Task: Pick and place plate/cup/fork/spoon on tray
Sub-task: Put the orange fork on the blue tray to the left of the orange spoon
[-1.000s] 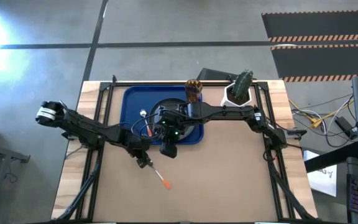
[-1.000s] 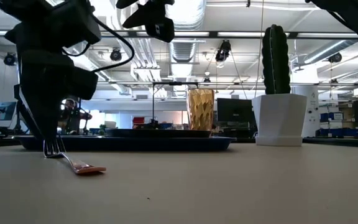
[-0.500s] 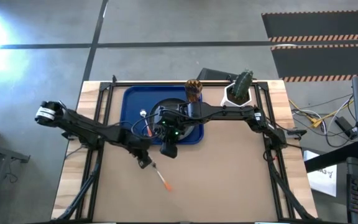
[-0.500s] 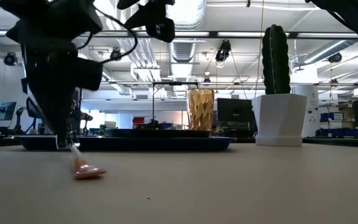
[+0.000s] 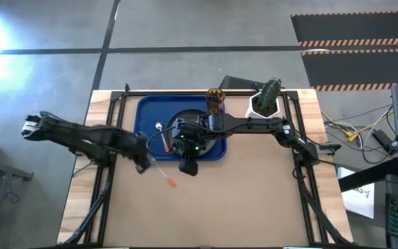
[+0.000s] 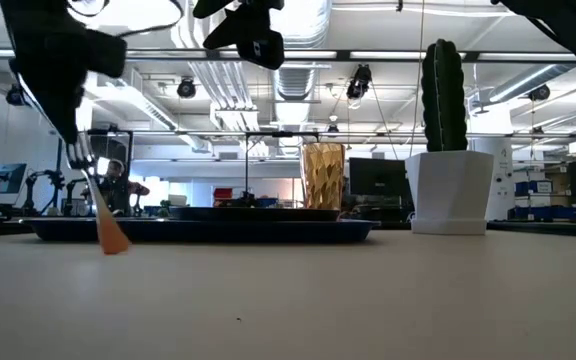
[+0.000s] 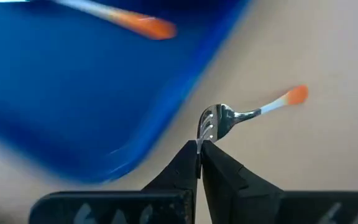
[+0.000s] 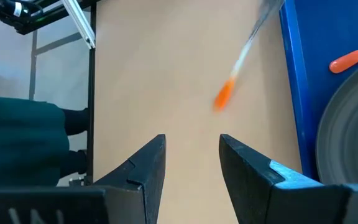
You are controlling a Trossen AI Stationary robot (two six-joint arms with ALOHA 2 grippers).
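overhead, table-level, two wrist views, sharing fork [image 7: 219, 121]

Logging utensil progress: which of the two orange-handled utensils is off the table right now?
The fork: the left gripper pinches its tines and it hangs above the tabletop. The spoon lies on the blue tray.

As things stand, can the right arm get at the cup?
Probably yes. The right tool hangs open over the tray's near edge, holding nothing, and the cup stands unobstructed at the far edge beside that arm.
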